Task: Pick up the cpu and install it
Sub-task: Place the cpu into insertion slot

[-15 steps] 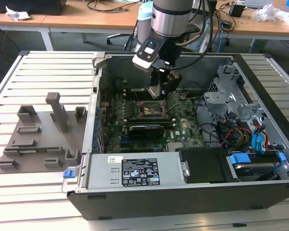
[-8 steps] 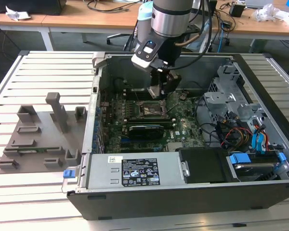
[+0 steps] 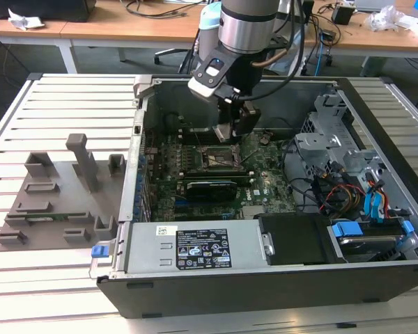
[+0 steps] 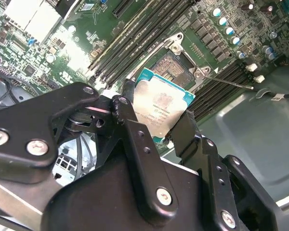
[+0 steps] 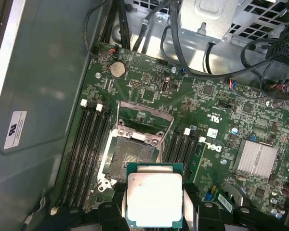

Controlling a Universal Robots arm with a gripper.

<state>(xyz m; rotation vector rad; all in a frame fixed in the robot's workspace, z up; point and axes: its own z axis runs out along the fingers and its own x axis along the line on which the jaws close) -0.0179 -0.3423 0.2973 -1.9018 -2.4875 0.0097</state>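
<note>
While clenched on two opposite edges of the cpu (image 5: 155, 195), holds it flat, metal top up, above the motherboard (image 5: 221, 103); open socket (image 5: 130, 161) just ahead of the gripper (image 5: 155, 212), lower down.

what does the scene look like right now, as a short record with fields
gripper: shut on the cpu
cpu: held off the motherboard, not seated
socket: open and empty, close to the held cpu
motherboard: inside the open computer case
</note>
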